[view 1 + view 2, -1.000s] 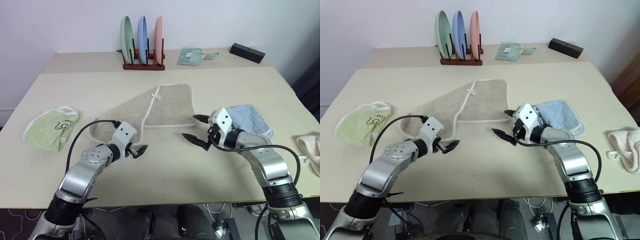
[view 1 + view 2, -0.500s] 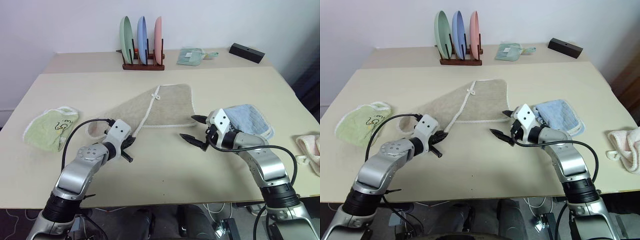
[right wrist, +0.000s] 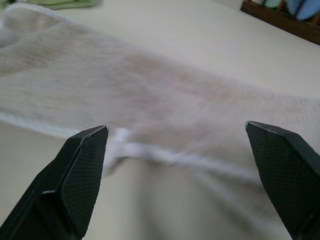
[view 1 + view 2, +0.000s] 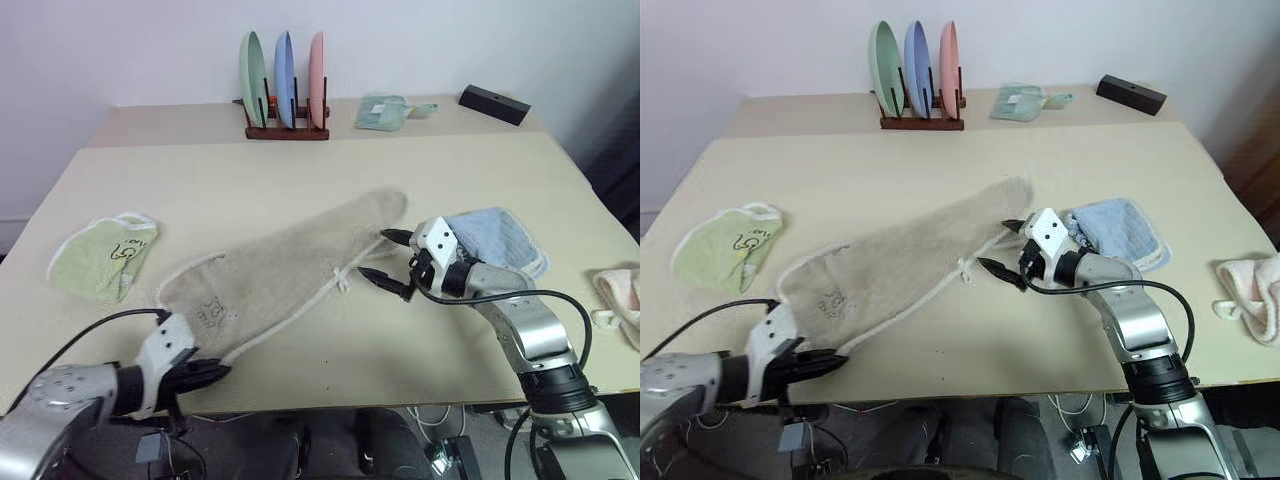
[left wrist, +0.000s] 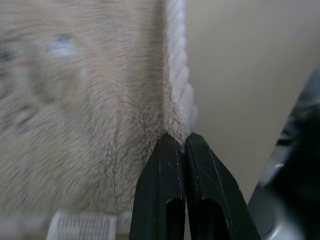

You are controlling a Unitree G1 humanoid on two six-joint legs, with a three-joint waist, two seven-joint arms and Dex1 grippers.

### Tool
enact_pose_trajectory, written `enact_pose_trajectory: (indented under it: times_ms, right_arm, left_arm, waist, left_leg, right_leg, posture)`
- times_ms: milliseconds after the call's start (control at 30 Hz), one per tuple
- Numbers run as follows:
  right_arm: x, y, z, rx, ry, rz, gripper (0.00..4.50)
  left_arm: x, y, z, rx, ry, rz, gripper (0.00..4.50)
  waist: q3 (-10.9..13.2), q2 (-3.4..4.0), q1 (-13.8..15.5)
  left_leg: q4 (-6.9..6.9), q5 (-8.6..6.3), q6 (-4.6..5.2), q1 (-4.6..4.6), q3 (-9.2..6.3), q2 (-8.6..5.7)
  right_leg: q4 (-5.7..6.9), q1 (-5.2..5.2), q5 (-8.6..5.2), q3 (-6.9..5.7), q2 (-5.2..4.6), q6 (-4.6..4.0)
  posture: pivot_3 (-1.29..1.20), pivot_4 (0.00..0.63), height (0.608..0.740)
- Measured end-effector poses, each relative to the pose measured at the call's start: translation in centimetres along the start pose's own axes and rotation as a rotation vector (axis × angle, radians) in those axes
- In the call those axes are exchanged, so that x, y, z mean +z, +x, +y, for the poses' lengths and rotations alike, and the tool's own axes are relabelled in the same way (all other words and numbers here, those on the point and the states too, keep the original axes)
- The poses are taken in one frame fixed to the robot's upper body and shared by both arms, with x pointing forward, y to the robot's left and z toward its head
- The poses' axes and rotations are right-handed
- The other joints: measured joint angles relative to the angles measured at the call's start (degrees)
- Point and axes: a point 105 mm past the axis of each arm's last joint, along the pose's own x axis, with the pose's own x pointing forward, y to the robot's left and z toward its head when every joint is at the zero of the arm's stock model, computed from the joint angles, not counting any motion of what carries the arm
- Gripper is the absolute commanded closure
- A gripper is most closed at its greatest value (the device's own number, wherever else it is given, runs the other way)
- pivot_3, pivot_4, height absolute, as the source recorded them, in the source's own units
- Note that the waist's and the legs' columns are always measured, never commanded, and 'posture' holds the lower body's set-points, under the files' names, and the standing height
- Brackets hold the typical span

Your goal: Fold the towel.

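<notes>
one towel (image 4: 280, 275), beige with a white corded edge, lies stretched in a long diagonal band across the middle of the table (image 4: 300, 170), from its near-left corner by the table's front edge up to its far end just beside the light blue towel (image 4: 500, 238). the left gripper (image 4: 210, 373) has its two black fingers (image 5: 172, 190) pressed tight together on the towel's trimmed edge at that near corner, as the left wrist view shows. the right gripper (image 4: 385, 258) hangs with its fingers spread wide, holding nothing, just above the towel's far end. counting the cloths: one beige towel, one light blue towel at the right, one light green cloth (image 4: 103, 255) with white edging and a printed figure at the left, and one pink cloth (image 4: 620, 300) at the table's right edge. one pale green plastic packet lies at the back. three plates (image 4: 287, 66) stand upright in one wooden rack (image 4: 287, 130) at the back: green, blue, pink. one black box (image 4: 494, 104) sits at the far right corner. the table is pale cream and matte, made of a large front top and a narrower strip behind it, with a seam between. behind it rises a plain white wall (image 4: 120, 50).
</notes>
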Motion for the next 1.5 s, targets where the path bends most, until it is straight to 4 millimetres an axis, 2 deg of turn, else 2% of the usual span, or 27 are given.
enact_pose_trajectory:
  times_ms: [67,167,300,433,500,567,733,900,1000,1133,1233,1400,1500]
  right_arm:
    - [0.0,0.3,-0.2,0.005,-0.012,0.000,0.00]
    - [0.0,0.7,-0.9,-0.008,-0.056,0.012,0.00]
    - [-0.2,0.9,-2.9,-0.086,-0.184,0.048,0.00]
    - [-1.4,0.0,-6.2,-0.203,-0.369,0.163,0.00]
    - [-1.6,-0.4,-7.1,-0.233,-0.430,0.192,0.00]
    - [-1.6,-0.4,-7.4,-0.237,-0.467,0.195,0.00]
    - [-2.0,-1.0,-8.6,-0.202,-0.693,0.279,0.00]
    - [-1.5,0.0,-9.1,-0.161,-0.851,0.279,0.00]
    - [-1.4,0.7,-9.2,-0.115,-0.936,0.288,0.86]
    - [-1.2,1.5,-8.7,-0.059,-1.027,0.267,2.86]
    - [-1.8,1.5,-8.5,-0.038,-1.039,0.272,4.45]
    - [-2.1,1.4,-8.4,-0.035,-1.051,0.270,4.49]
    - [-2.0,1.4,-8.5,-0.045,-1.057,0.262,4.49]
  left_arm:
    - [0.4,-0.3,2.1,0.114,0.032,-0.023,4.43]
    - [2.0,-0.6,5.6,0.307,0.070,-0.117,4.43]
    - [3.0,-0.8,7.8,0.432,0.077,-0.183,4.43]
    - [3.1,-0.9,8.5,0.466,0.072,-0.200,4.43]
    - [3.0,-0.9,8.6,0.469,0.073,-0.199,4.43]
    - [2.9,-0.9,8.7,0.469,0.074,-0.200,4.43]
    - [2.9,-0.8,8.7,0.462,0.073,-0.200,4.43]
    - [2.8,-0.6,8.5,0.444,0.072,-0.197,4.43]
    - [2.8,-0.4,8.4,0.438,0.072,-0.196,4.50]
    - [2.9,-0.3,7.9,0.431,0.072,-0.202,4.50]
    - [2.7,-0.2,7.5,0.425,0.070,-0.198,4.50]
    - [2.4,-0.2,7.4,0.423,0.064,-0.191,4.50]
    - [3.0,-0.3,7.8,0.434,0.074,-0.209,4.50]
  waist:
    - [0.0,-0.01,0.4]
    - [0.0,-0.01,0.8]
    - [0.0,-0.01,0.7]
    - [0.0,-0.01,0.8]
    - [0.0,-0.02,0.7]
    - [0.0,-0.01,0.6]
    - [0.0,-0.02,0.5]
    - [0.0,-0.02,-0.6]
    - [0.0,-0.03,-0.9]
    - [0.0,-0.03,-1.1]
    - [0.0,-0.03,-1.0]
    - [0.0,-0.03,-1.0]
    - [0.0,-0.03,-1.0]
  left_leg:
    - [0.01,0.00,0.00,0.01,0.02,0.00]
    - [0.00,0.17,-0.31,-0.02,0.07,0.02]
    - [0.00,0.15,-0.29,-0.03,0.20,0.03]
    - [-0.01,0.14,-0.27,-0.07,0.34,0.03]
    - [-0.01,0.14,-0.27,-0.07,0.37,0.07]
    - [-0.01,0.14,-0.27,-0.05,0.43,0.11]
    - [-0.01,0.14,-0.26,-0.03,0.54,0.12]
    - [-0.03,0.14,-0.26,-0.02,0.57,0.18]
    - [-0.04,0.14,-0.26,0.00,0.65,0.20]
    - [-0.07,0.14,-0.26,-0.02,0.70,0.23]
    - [-0.07,0.14,-0.26,-0.01,0.73,0.23]
    - [-0.07,0.14,-0.26,0.00,0.75,0.23]
    - [-0.07,0.14,-0.26,-0.01,0.75,0.24]
  right_leg:
    - [0.00,-0.01,0.03,0.00,0.02,0.03]
    - [0.03,-0.09,0.05,0.00,0.02,0.05]
    - [0.03,-0.17,0.07,0.05,0.02,0.05]
    - [0.04,-0.25,0.07,0.14,0.02,0.05]
    - [0.05,-0.26,0.07,0.16,0.04,0.05]
    - [0.07,-0.26,0.07,0.20,0.08,0.05]
    - [0.08,-0.27,0.07,0.27,0.10,0.05]
    - [0.08,-0.27,0.08,0.30,0.17,0.04]
    - [0.08,-0.30,0.08,0.37,0.20,0.04]
    - [0.08,-0.34,0.08,0.41,0.23,0.04]
    - [0.08,-0.34,0.09,0.45,0.24,0.03]
    - [0.08,-0.34,0.10,0.48,0.26,0.02]
    - [0.09,-0.35,0.10,0.48,0.27,0.01]
  posture:
    - [0.00,0.150,0.740]
    - [0.00,0.150,0.740]
    - [0.00,0.150,0.740]
    - [0.00,0.150,0.740]
    - [0.00,0.150,0.740]
    - [0.00,0.150,0.740]
    - [0.00,0.150,0.740]
    - [0.00,0.150,0.740]
    - [0.00,0.150,0.740]
    - [0.00,0.150,0.740]
    - [0.00,0.150,0.740]
    - [0.00,0.150,0.740]
    - [0.00,0.150,0.740]
